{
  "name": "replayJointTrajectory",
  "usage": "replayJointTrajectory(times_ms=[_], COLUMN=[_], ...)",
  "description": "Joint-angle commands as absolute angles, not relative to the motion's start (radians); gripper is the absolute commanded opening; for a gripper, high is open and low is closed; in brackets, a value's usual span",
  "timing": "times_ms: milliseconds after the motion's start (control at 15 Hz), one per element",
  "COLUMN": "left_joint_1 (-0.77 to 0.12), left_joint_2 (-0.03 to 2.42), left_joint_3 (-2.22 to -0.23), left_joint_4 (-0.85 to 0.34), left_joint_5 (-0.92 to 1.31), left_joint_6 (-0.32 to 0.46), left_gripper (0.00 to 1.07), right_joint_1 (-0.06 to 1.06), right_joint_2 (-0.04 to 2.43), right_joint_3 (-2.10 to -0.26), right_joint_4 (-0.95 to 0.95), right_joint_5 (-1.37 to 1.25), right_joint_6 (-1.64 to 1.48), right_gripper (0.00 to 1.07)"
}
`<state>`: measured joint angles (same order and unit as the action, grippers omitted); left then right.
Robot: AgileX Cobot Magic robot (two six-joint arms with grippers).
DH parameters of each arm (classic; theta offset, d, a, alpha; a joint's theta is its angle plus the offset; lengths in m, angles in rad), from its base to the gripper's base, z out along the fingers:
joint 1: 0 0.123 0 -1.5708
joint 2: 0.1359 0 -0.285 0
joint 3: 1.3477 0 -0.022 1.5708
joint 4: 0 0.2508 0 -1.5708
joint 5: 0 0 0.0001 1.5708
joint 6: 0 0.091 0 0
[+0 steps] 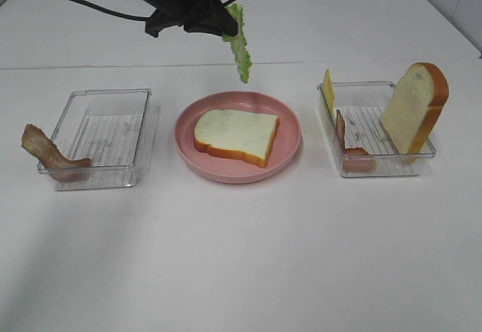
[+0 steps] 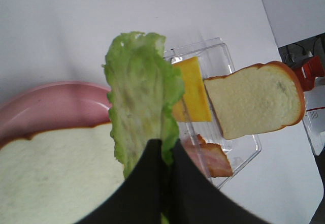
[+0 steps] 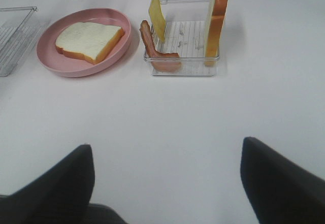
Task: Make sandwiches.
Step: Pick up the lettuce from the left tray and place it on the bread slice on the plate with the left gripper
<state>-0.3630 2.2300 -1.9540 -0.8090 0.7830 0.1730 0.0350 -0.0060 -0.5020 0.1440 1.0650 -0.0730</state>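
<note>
sandwiches (image 1: 235, 135), and so far that's one white bread slice with an orange-brown crust, lying flat on the round pink plate (image 1: 188, 147) in the middle of the white tabletop (image 1: 241, 264). nothing on top of it.

look up! the left pincer (image 1: 218, 23) hangs over the far side of the plate, clamped tight on the top end of a green ruffled lettuce leaf (image 1: 239, 46). the leaf dangles straight down, its tip in the air above the plate's far rim, clear of the bread. in the left wrist view the two dark fingers meet right on the leaf (image 2: 144, 97), pinching it at the pincer's tip (image 2: 163, 150).

over on the right, a clear tray (image 1: 361, 86) sits just beside the plate. a yellow cheese slice (image 1: 328, 89) stands on edge at its far left corner, a bacon strip (image 1: 348, 142) curls along the left wall, and a second bread slice (image 1: 414, 110) stands upright against the right wall.

on the left, another clear tray (image 1: 113, 91), and one more bacon strip (image 1: 47, 153) draped over its left wall, one end inside at the near corner, the other poking out above the tabletop.

the right pincer (image 3: 167, 183) hovers high on the near side, back from the right tray, fingers spread wide apart, gripping nothing. only bare tabletop shows between them.
</note>
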Motion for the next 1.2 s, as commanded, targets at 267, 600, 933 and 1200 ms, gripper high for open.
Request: replayJointTrajectory(times_ms=[267, 600, 933, 1200], left_joint_1=[-0.475, -0.473, -0.472, -0.472], left_joint_2=[2.302, 2.383, 2.377, 2.380], left_joint_3=[-1.956, -1.953, -1.952, -1.952], left_joint_4=[-0.824, -0.800, -0.538, -0.402], left_joint_5=[0.716, 0.764, 0.774, 0.793], left_joint_6=[0.176, 0.171, 0.037, -0.017], left_gripper=[0.00, 0.00, 0.00, 0.00], right_joint_1=[0.030, 0.030, 0.030, 0.030], right_joint_2=[-0.019, -0.019, -0.019, -0.019], right_joint_3=[-0.500, -0.500, -0.500, -0.500], right_joint_4=[0.148, 0.148, 0.148, 0.148], right_joint_5=[1.056, 1.056, 1.056, 1.056], right_joint_6=[-0.075, -0.075, -0.075, -0.075], right_gripper=[0.75, 0.75, 0.75, 0.75])
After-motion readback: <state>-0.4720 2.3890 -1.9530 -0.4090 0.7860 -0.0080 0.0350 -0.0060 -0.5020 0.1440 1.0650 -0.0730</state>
